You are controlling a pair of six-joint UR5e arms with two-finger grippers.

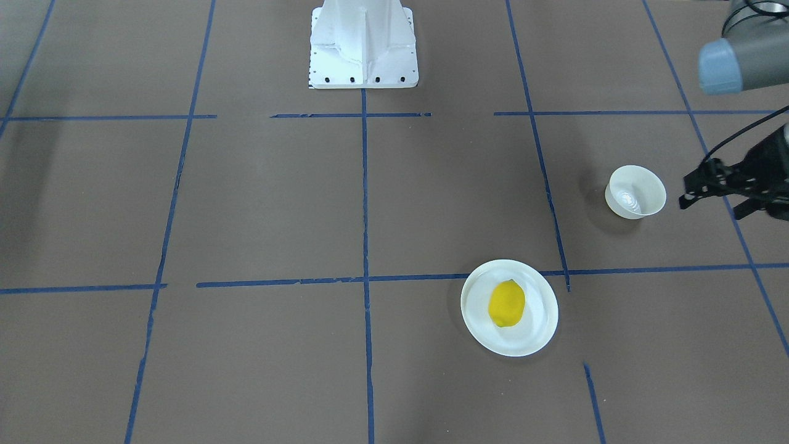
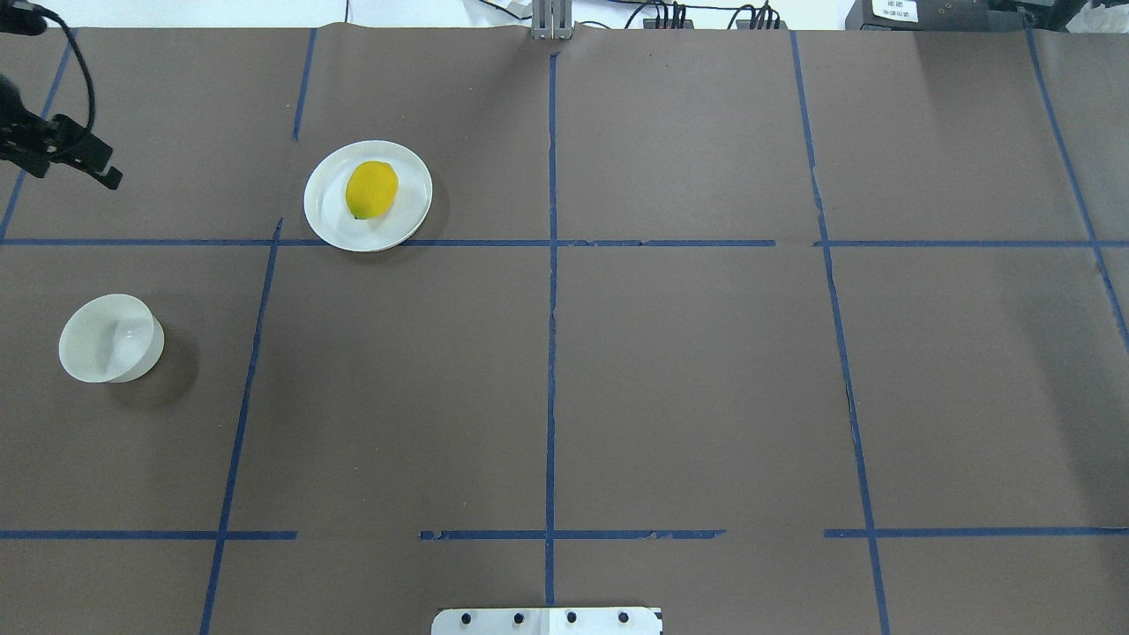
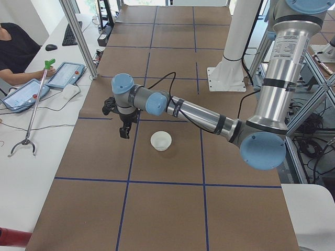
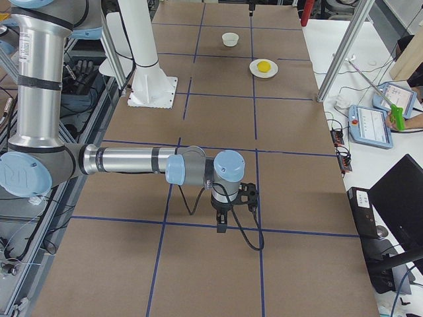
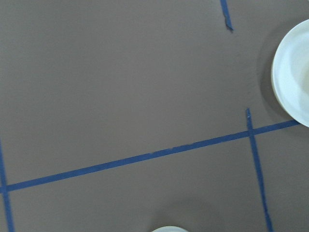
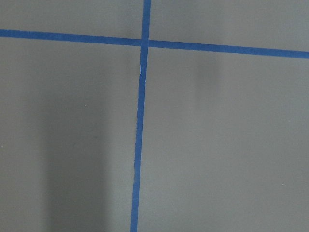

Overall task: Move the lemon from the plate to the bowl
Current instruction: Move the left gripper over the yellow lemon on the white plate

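The yellow lemon (image 1: 506, 303) lies on the flat white plate (image 1: 537, 333), on the robot's left half of the table; both show in the overhead view, the lemon (image 2: 371, 189) on the plate (image 2: 325, 220). The small deep bowl (image 1: 636, 191) stands empty and apart from the plate, nearer the robot (image 2: 110, 338). My left gripper (image 1: 684, 191) hovers beside the bowl at the table's left end, empty, with its fingers apart. My right gripper (image 4: 221, 228) points down over bare table at the far right; it is open.
Brown paper with blue tape lines covers the table. The white stand is at the middle of the robot's edge. An operator, tablets (image 3: 63, 75) and a grabber stick sit on the side desk.
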